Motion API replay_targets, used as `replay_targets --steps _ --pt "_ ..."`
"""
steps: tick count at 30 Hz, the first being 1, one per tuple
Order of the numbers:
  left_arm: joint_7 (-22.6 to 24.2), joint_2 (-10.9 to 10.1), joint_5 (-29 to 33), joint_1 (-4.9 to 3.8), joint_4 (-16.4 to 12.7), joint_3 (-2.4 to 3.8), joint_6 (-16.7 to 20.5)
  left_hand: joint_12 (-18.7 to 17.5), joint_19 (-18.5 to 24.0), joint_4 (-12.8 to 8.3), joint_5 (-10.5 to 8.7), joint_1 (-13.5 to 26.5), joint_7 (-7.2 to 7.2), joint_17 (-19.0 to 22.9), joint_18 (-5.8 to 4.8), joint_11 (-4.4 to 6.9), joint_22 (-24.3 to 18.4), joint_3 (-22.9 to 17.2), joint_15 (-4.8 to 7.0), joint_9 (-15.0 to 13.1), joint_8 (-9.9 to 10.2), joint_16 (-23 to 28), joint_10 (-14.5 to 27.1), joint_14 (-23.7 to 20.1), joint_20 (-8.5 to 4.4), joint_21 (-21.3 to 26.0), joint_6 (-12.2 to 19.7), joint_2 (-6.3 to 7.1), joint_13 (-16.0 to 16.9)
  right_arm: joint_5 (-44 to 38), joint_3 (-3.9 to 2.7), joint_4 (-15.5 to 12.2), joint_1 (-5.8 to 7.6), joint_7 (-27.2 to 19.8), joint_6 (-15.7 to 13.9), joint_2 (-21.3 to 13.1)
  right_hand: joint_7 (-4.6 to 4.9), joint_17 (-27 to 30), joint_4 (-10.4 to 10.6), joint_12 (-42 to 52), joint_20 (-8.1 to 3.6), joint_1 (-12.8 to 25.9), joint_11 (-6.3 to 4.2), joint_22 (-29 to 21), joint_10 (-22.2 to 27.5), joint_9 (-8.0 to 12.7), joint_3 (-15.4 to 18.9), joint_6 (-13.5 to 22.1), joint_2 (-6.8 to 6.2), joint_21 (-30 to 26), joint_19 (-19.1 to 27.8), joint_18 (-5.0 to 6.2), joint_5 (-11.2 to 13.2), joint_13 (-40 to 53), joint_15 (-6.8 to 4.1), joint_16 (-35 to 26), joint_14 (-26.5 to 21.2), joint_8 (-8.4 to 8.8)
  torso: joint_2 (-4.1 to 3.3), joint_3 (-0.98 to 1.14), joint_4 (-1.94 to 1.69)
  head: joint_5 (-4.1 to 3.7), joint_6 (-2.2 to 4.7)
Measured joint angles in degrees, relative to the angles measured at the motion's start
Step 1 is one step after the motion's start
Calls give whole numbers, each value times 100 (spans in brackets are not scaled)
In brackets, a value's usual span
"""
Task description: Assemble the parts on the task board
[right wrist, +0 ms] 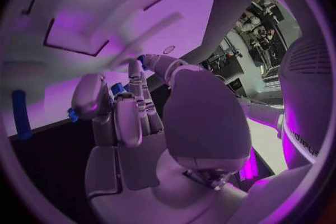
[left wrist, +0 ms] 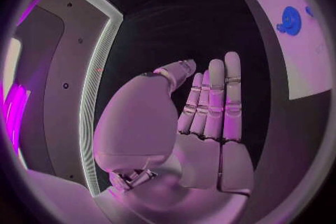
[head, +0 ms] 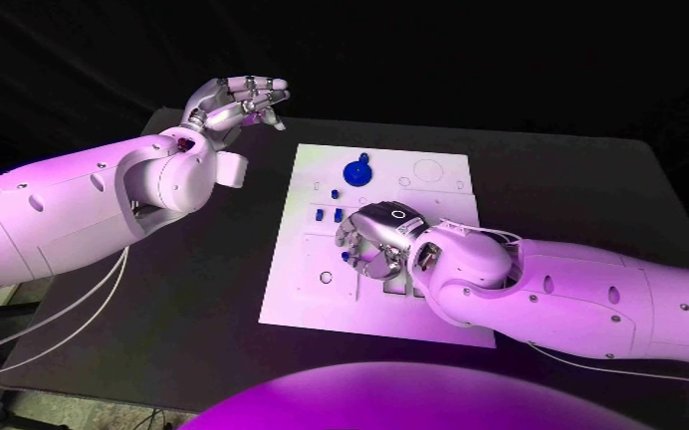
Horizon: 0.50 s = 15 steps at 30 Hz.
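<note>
The task board (head: 376, 291), a white rectangular plate, lay in the middle of the black surface (head: 574, 191) with its long axis running away from the robot, its far short edge near the back of the surface. On its far half rested a round blue part (head: 357, 171) with a small tab pointing toward the far edge; the left wrist view caught the same blue disc (left wrist: 290, 20) on the white plate. Nearer the middle, along the board's left side, several small blue parts (head: 329, 215) stood or lay close together; their exact seating could not be told.

The right hand (head: 376, 241) was down over the middle of the board, fingers curled toward the plate. In the right wrist view, small blue pieces (right wrist: 117, 89) showed among the fingers (right wrist: 133, 117), but whether the hand gripped one or merely touched it could not be told. A blue bar (right wrist: 21, 114) also showed at the side of that view.

The left hand (head: 241, 102) hung above the surface's far left corner, well apart from the board, holding nothing, fingers loosely extended and side by side (left wrist: 213, 106).
</note>
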<state>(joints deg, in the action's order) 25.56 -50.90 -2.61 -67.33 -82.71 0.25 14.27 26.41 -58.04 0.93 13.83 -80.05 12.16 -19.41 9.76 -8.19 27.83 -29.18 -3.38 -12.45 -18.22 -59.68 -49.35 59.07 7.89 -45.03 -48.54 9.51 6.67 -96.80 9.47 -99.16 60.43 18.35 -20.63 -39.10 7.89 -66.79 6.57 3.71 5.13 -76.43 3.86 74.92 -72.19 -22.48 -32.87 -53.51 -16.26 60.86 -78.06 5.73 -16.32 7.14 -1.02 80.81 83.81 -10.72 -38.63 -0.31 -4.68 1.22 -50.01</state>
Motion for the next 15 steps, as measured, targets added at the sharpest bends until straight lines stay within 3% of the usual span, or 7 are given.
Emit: replay_targets --steps 9,15 --pt "-8 9 0 5 14 -4 -8 0 0 0 0 0 0 0 0 -21 -1 0 0 0 0 0 21 0 0 0 0 0 -5 4 -16 -336 51 87 -295 -374 2 11 -9 24 0 -4 -16 -1 23 12 103 43 -4 0 0 0 0 0 0 0 0 32 5 7 10 -27 9" --pt "-14 9 0 22 22 -7 -19 0 0 0 0 0 0 0 0 -21 -1 0 0 1 0 0 21 0 0 0 0 0 -5 53 -56 -724 285 122 -408 -908 15 -40 16 39 21 34 16 -1 56 12 207 -8 -41 40 -22 0 0 8 21 0 21 32 6 7 8 -56 37"
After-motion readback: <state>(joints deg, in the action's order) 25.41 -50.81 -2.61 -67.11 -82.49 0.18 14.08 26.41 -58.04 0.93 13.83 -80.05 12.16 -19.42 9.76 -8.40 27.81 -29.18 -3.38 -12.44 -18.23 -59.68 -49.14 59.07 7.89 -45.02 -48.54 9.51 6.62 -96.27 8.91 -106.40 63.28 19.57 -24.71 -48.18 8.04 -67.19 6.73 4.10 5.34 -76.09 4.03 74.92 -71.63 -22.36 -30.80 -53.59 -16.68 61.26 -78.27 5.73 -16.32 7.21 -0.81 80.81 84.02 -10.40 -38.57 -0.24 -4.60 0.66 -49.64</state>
